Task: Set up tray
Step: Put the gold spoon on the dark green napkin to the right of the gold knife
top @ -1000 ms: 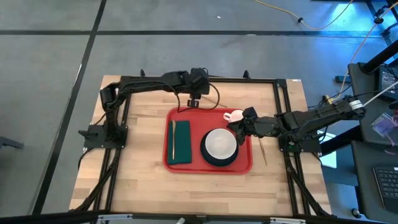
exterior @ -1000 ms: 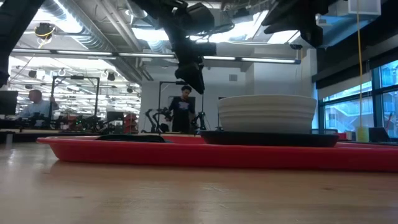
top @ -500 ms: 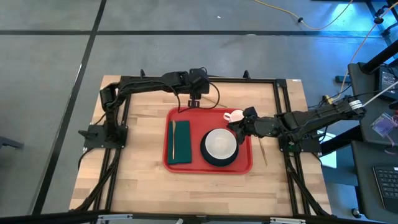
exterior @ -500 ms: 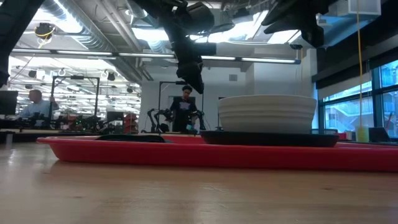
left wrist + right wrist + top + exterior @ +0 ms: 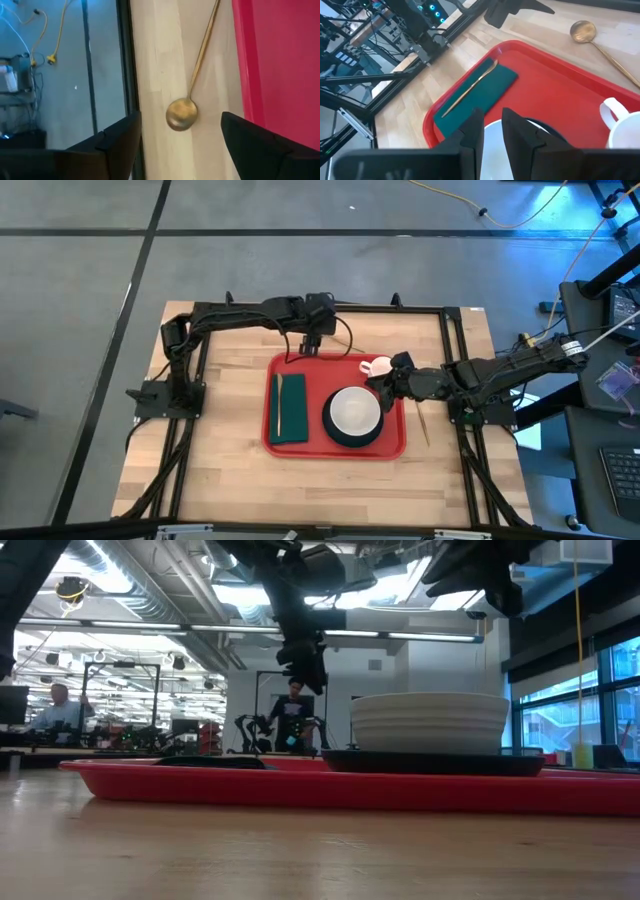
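Left of centre in the high view, the left gripper [image 5: 311, 343] hangs over the back strip of the wooden worktop [image 5: 225, 450], just above the upper edge of the red tray [image 5: 312, 442]. Its fingers [image 5: 260, 145] are spread wide with nothing between them, and a gold spoon [image 5: 189, 95] lies on the bare wood right beside the tray rim, bowl end between the finger tips in the left wrist view.

The tray sits centre frame on the worktop. On its left part lies a dark green cloth [image 5: 291, 408] with a thin gold utensil [image 5: 470, 88] on it. Right of that is a white bowl [image 5: 353, 411] on a dark plate [image 5: 352, 437]. A white mug [image 5: 379, 366] stands at the tray's upper right corner.

The right gripper [image 5: 386, 381] is over the tray's right side, beside the mug and the bowl. Its fingers [image 5: 520, 132] are nearly closed, holding nothing visible.

In the low view's background, one person [image 5: 291, 716] stands and another [image 5: 58, 705] sits at far left.
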Robot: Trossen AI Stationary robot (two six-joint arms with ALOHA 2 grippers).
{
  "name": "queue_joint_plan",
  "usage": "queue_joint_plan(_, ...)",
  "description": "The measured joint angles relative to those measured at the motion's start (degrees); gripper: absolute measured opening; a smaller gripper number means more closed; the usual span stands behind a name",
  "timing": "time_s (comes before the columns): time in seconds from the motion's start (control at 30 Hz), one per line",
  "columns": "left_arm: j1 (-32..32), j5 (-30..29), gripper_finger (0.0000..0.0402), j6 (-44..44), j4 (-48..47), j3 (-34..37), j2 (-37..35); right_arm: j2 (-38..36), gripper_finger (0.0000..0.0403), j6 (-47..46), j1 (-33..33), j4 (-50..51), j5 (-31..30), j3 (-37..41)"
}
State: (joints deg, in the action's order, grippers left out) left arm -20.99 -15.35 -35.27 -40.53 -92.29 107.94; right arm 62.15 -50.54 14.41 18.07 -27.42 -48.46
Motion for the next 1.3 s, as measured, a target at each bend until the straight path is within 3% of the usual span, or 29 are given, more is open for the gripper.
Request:
queue_joint_plan(0.2,0.4,-1.2,0.0267,5.3,3.8,0.0,0.0,0.0,0.0071,0.1,0.0,0.1,0.0,0.0)
queue_joint_plan(0.5,-0.1,-15.7,0.0267,7.2,7.0,0.0,0.1,0.0,0.0071,0.0,0.0,1.1,0.0,0.0)
queue_joint_plan(0.6,-0.1,-16.6,0.0267,8.1,7.0,0.0,0.1,0.0,0.0071,0.0,0.0,1.6,0.0,0.0)
queue_joint_plan(0.73,-1.0,-9.5,0.0267,3.7,7.2,0.0,0.1,0.0,0.0071,0.1,0.0,2.2,0.0,0.0)
queue_joint_plan(1.07,-6.6,17.6,0.0265,-7.1,6.1,0.0,2.7,0.0,0.0071,1.0,-0.5,4.2,0.0,0.0)
queue_joint_plan(1.13,-7.2,20.3,0.0259,-8.1,6.0,0.1,4.1,0.0,0.0071,1.1,-1.2,4.2,0.0,0.0)
queue_joint_plan(1.3,-7.8,20.4,0.0233,-10.5,6.1,-1.8,9.4,0.0,0.0071,1.3,-3.8,4.2,0.0,0.0)
